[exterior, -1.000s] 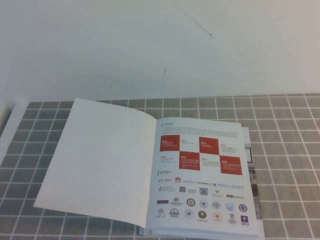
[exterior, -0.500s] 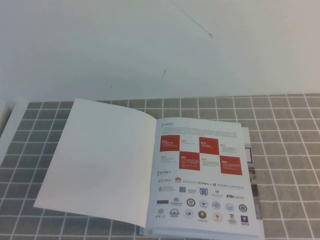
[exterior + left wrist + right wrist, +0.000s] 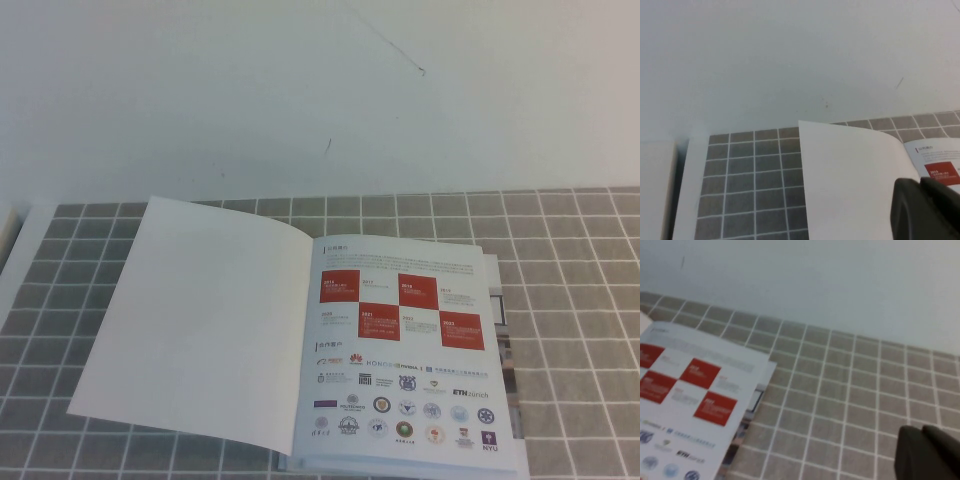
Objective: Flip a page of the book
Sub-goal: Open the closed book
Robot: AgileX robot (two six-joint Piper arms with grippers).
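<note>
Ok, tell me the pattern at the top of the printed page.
Red-and-white checkered squares on the page, clearest in the high view.

Even, bright, soft light; faint shadows; right wrist view slightly blurred.

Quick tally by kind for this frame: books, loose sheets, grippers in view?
Books: 1, the book, open at the page
Partly hidden printed sheets: 1, under the book
Grippers: 2, left gripper and right gripper, each seen only by its own wrist camera
Total: 4
</note>
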